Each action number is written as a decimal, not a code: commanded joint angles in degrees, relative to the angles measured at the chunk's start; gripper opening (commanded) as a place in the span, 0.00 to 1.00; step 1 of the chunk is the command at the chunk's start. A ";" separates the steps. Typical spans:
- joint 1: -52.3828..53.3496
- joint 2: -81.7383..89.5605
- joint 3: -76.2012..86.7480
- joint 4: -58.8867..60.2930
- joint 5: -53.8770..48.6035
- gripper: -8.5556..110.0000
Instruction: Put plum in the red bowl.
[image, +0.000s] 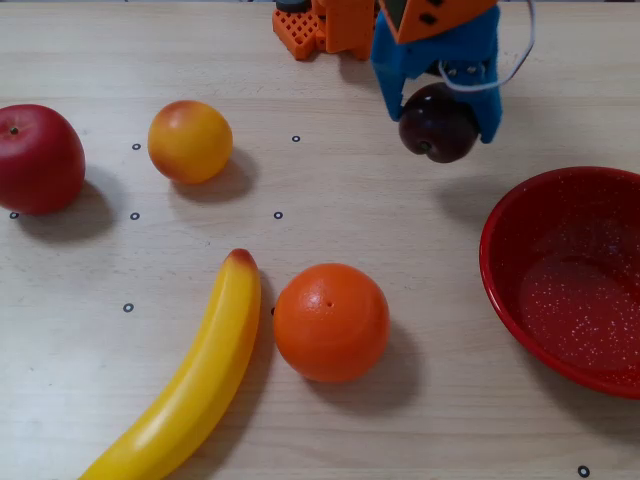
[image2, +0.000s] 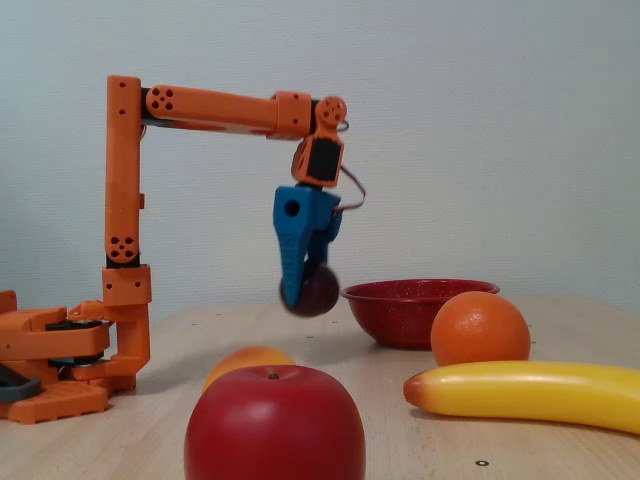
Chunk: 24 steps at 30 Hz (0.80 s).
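Observation:
The plum (image: 438, 124) is a small dark maroon fruit held between the blue fingers of my gripper (image: 442, 118), lifted clear of the table. In the fixed view the plum (image2: 318, 291) hangs at the tips of the gripper (image2: 308, 288), just left of the red bowl (image2: 420, 310) and about level with its rim. In the overhead view the red bowl (image: 500, 262) sits at the right edge, below and right of the plum. The bowl's speckled inside holds nothing.
A red apple (image: 38, 158) lies at the far left, a peach-coloured fruit (image: 190, 141) beside it, an orange (image: 331, 322) in the middle and a banana (image: 195, 378) at the lower left. The arm's orange base (image2: 70, 370) stands at the back.

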<state>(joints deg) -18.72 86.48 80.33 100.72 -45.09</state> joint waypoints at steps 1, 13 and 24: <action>-2.81 8.88 -9.93 2.72 4.04 0.07; -8.88 5.62 -24.35 -8.17 19.16 0.07; -13.01 -3.43 -24.35 -30.85 30.06 0.07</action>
<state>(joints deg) -30.41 80.07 61.79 74.27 -17.05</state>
